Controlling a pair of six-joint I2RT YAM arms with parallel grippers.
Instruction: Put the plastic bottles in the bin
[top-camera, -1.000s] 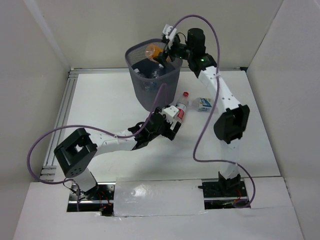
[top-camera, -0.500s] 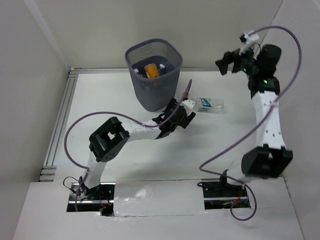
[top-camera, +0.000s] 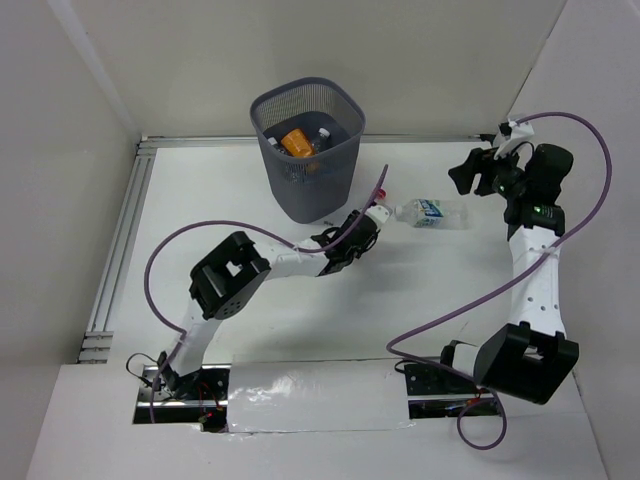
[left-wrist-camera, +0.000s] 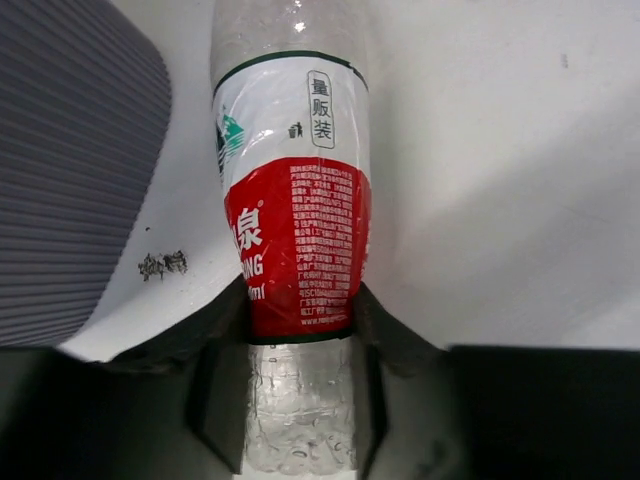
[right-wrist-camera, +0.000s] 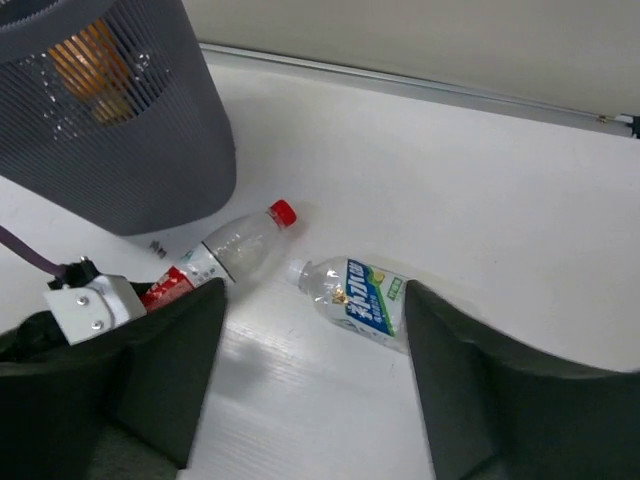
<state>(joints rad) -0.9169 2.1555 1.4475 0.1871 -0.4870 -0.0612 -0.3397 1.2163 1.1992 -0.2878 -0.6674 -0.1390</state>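
Note:
The red-labelled, red-capped plastic bottle (left-wrist-camera: 298, 240) lies on the white table beside the bin (left-wrist-camera: 70, 180). My left gripper (left-wrist-camera: 300, 300) is shut on its lower end, one finger pressed against each side. A clear bottle with a blue label (top-camera: 430, 212) lies just right of it, also seen in the right wrist view (right-wrist-camera: 362, 300). My right gripper (top-camera: 470, 172) hangs open in the air at the right, its fingers wide apart with nothing between them. The dark mesh bin (top-camera: 305, 190) stands at the back, with an orange bottle (top-camera: 295, 141) and clear ones inside.
A metal rail (top-camera: 125, 240) runs along the table's left side, and white walls close in the left, back and right. The left arm (top-camera: 280, 262) stretches low across the middle of the table. A purple cable (top-camera: 470, 300) loops beside the right arm.
The right gripper let the orange bottle drop into the bin, then swung away to the right. The left gripper slid along the red-labelled bottle and closed on it. The blue-labelled bottle shifted slightly right.

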